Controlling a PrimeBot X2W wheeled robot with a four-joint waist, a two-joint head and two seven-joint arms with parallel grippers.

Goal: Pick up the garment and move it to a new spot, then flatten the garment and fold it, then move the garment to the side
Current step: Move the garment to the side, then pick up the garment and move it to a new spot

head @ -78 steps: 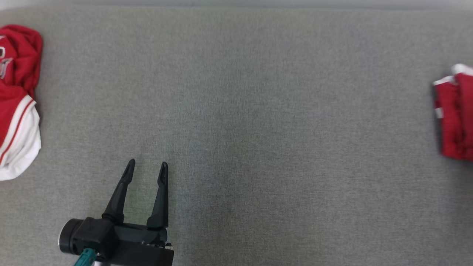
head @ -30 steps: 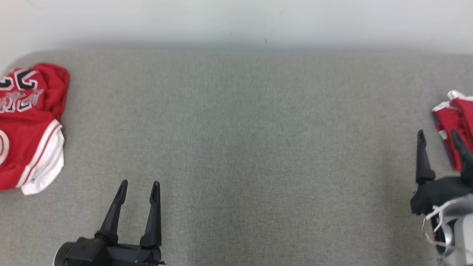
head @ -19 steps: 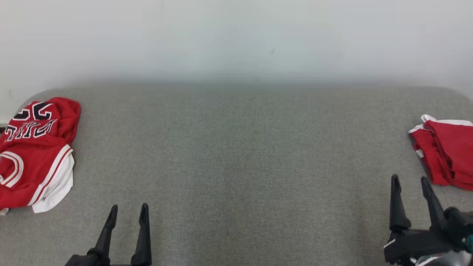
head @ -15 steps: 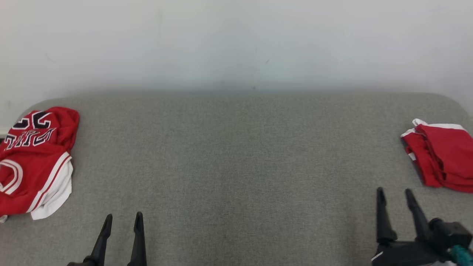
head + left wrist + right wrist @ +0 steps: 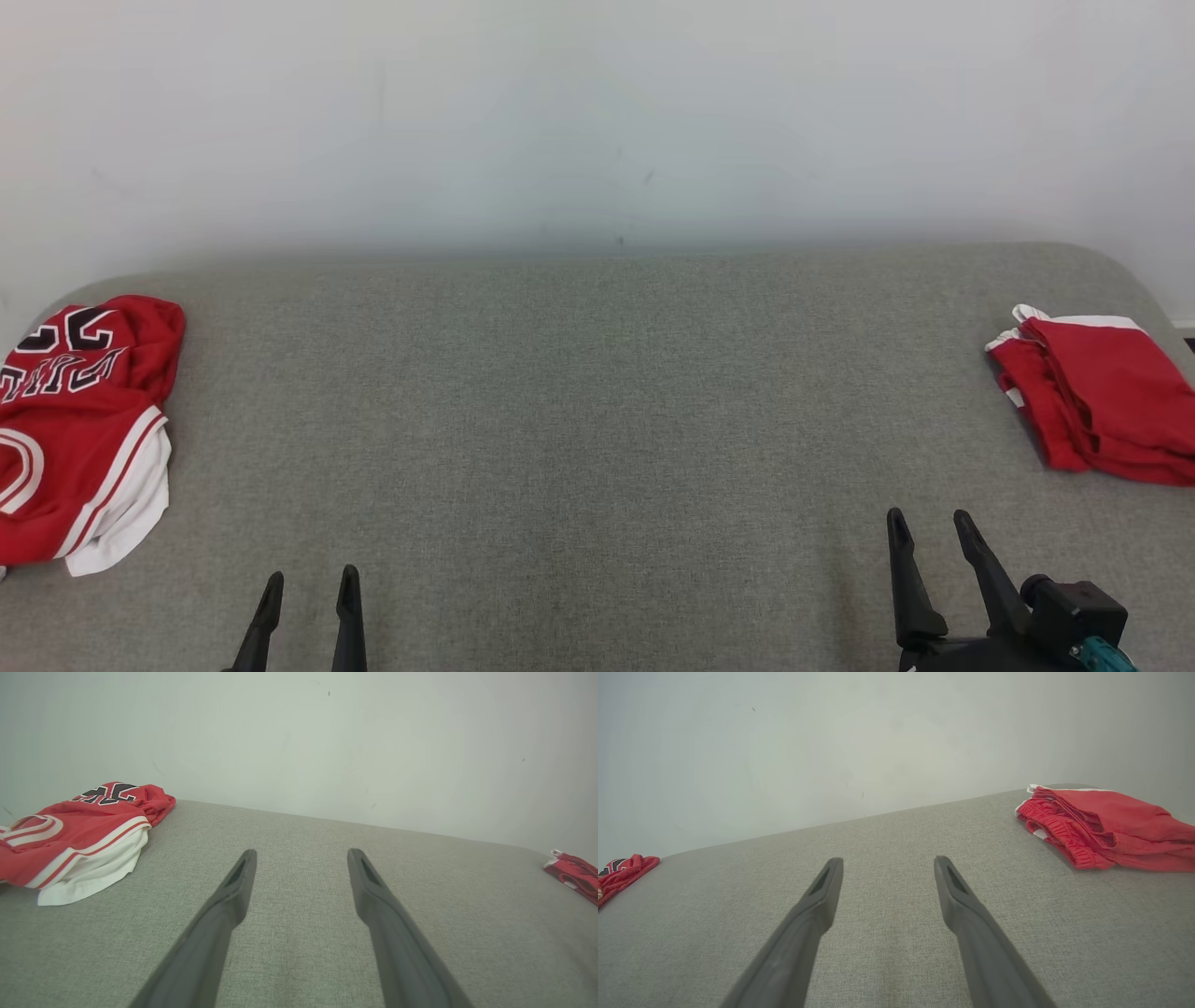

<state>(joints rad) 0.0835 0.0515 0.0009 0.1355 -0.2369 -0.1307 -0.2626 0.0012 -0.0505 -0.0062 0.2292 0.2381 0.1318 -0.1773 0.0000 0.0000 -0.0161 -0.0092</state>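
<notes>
A crumpled red and white jersey garment [image 5: 79,429] with black lettering lies at the far left of the grey padded surface [image 5: 597,420]. A folded red garment [image 5: 1092,401] with white trim lies at the far right. My left gripper [image 5: 311,577] is open at the lower left, above bare fabric, well to the right of the jersey [image 5: 79,835]. My right gripper [image 5: 929,515] is open at the lower right, apart from the folded garment [image 5: 1106,821]. In the wrist views, the left gripper [image 5: 302,851] and the right gripper [image 5: 889,860] hold nothing.
A plain white wall [image 5: 597,112] rises behind the surface's far edge. The surface's corners round off at the far left and far right. A wide stretch of grey fabric lies between the two garments.
The head camera has tilted up, bringing the wall into view. My right gripper, which overlapped the folded garment earlier, now stands apart from it. My left gripper stays open, and my right gripper has opened.
</notes>
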